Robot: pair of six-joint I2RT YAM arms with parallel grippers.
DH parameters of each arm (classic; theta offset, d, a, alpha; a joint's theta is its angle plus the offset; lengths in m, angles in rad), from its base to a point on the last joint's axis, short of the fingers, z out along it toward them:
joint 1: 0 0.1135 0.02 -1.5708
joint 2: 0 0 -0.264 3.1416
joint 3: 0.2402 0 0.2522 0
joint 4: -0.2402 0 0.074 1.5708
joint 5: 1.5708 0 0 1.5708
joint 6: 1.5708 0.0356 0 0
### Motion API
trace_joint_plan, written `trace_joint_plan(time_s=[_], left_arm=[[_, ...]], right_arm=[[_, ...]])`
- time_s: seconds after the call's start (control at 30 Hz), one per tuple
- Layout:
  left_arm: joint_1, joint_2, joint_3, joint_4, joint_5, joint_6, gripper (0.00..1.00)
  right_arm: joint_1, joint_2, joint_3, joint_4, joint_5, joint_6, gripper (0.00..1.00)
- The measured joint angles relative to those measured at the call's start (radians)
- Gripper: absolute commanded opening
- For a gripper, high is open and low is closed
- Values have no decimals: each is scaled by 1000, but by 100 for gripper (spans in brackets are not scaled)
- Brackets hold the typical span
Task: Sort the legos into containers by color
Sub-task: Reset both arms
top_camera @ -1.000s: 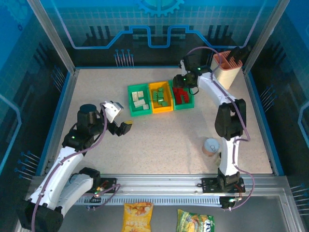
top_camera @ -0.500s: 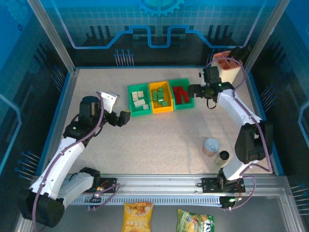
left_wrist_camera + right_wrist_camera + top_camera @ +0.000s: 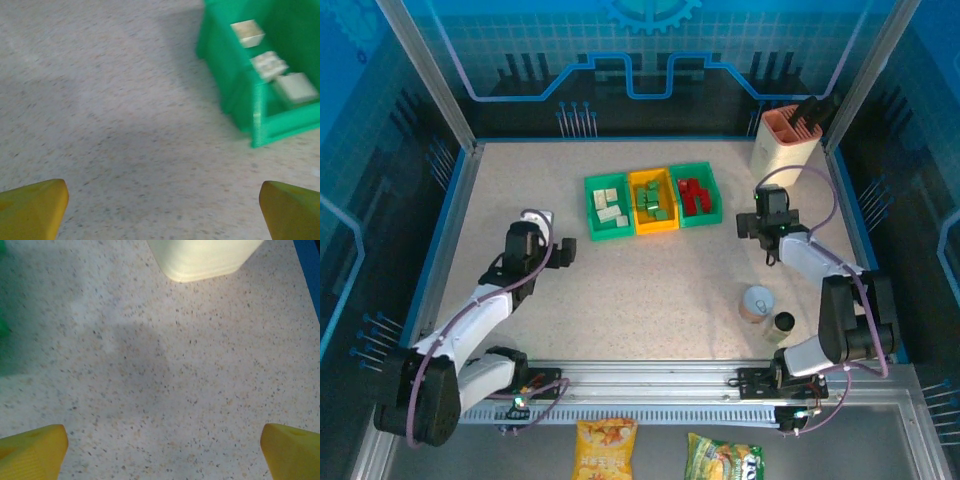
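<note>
left jaws: spread wide, nothing between, bare table under them
left gripper: low over table, near left bin, on its left; wrist view has yellow fingertips at bottom corners
right jaws: spread wide, empty, bare table under them
right gripper: just right of right bin, apart from it; in wrist view
left bin: green, holds cream bricks; wrist view shows bin with bricks inside
mid bin: yellow, holds green bricks
right bin: green, holds red bricks
bins: one row, side by side, touching
holder: cream, far right corner; base in wrist view
can: near right arm
</note>
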Motion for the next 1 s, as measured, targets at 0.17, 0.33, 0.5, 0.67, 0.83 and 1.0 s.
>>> trace_joint_plan(time_s=[0.17, 0.33, 0.5, 0.67, 0.83, 1.0], left_arm=[[63, 60, -110, 230, -37, -4, 99], [111, 164, -151, 431, -13, -3, 99], [136, 270, -149, 628, 69, -7, 99], [154, 417, -126, 751, 163, -7, 99], [157, 475, -125, 805, 220, -7, 99], [160, 475, -116, 824, 232, -7, 99]], right_arm=[[-5, 0, -127, 220, 8, -24, 100], [-13, 7, -207, 390, -4, -44, 100], [-19, -27, -277, 487, -75, -52, 100], [-35, -51, -343, 634, -199, -34, 100], [-68, -7, -394, 797, -281, -14, 100], [-71, 54, -424, 874, -330, -11, 100]])
